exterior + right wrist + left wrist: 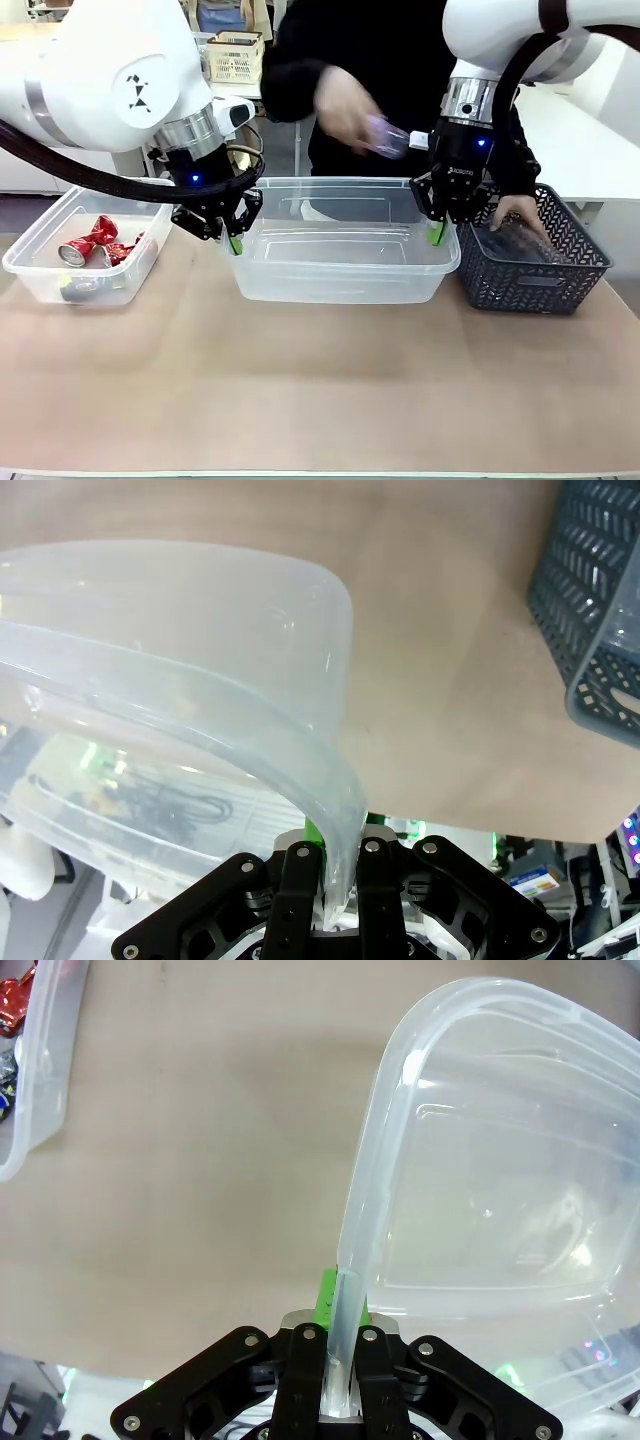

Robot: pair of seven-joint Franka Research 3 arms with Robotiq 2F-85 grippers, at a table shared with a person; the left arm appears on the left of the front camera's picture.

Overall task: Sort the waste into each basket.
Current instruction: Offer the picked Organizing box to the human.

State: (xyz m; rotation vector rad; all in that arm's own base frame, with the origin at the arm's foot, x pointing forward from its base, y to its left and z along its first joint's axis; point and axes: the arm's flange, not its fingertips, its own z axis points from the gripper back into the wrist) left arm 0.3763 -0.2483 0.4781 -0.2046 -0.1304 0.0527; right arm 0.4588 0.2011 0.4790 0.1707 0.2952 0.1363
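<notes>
Across the middle of the surface: the larger clear tub, held at both short ends, probably to steady it as a drop target. Toward the left edge: a 2nd clear tub. Toward the right edge: a dark lattice basket, a person's hand reaching inside. Left end effector clamped on the larger tub's rim; right end effector clamped on the opposite rim. Above that tub: a blurred bottle in the person's other hand, seemingly bound for it. Red cans lying sorted in the 2nd tub.
</notes>
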